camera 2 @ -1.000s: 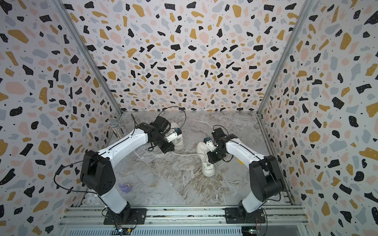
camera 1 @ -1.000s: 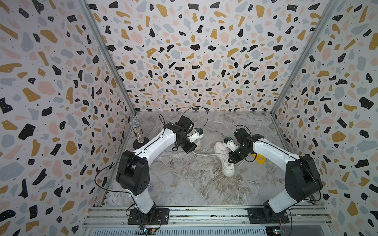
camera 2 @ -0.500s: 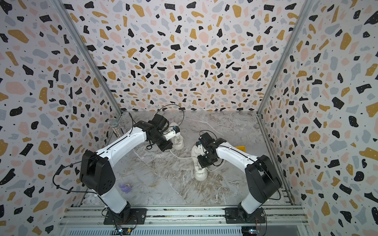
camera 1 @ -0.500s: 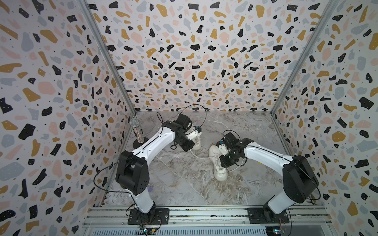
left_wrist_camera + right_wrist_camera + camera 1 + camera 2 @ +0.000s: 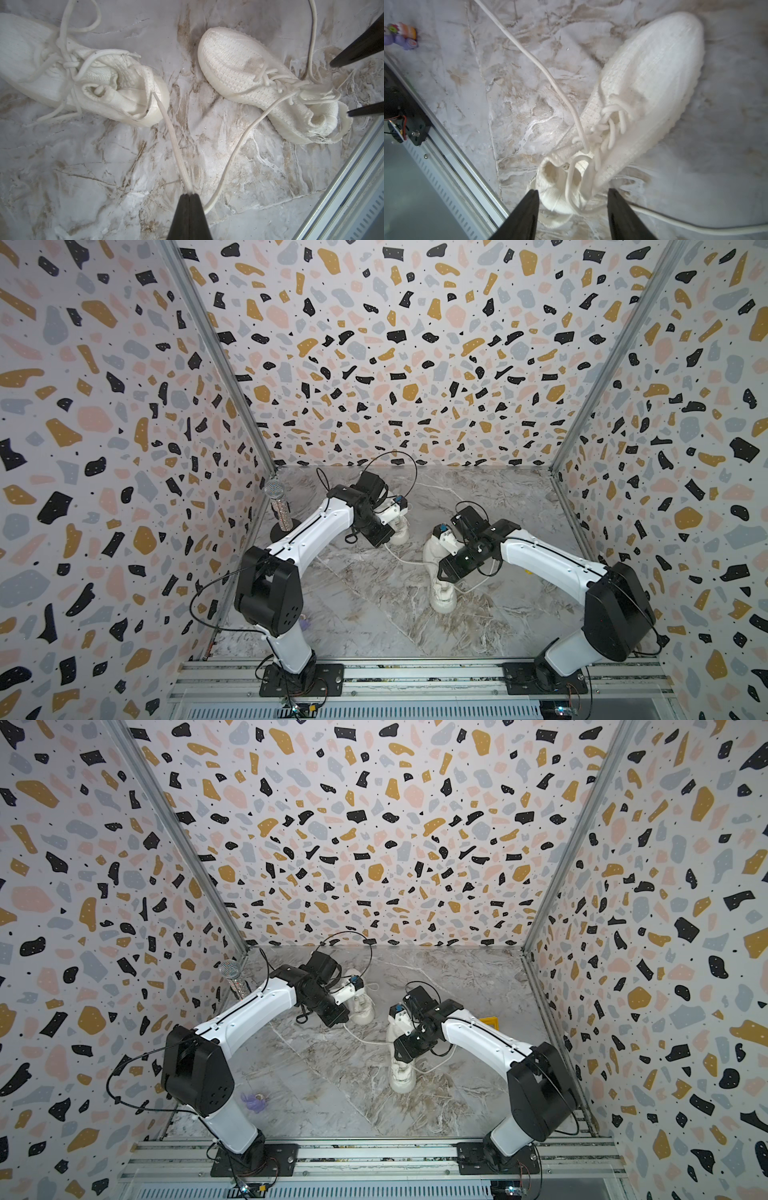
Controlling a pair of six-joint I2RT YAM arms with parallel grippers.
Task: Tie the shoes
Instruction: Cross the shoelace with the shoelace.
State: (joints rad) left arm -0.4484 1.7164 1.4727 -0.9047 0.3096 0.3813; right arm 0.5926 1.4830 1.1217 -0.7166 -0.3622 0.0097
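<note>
the left gripper [image 5: 190,195] pinches a thin round lace [image 5: 172,145] tight. the right gripper [image 5: 573,190] is open by the heel of a soft, bumpy knit shoe [image 5: 650,83].

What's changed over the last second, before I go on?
The right claw pulled the near shoe toward the robot's left, then opened. Its jaws now stand on either side of the heel. Unchanged: the left claw is shut on a lace, and the far shoe is in place.

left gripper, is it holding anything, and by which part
Yes. The left gripper is shut on a white lace, pinching it partway along, with the free tip sticking out beyond.
</note>
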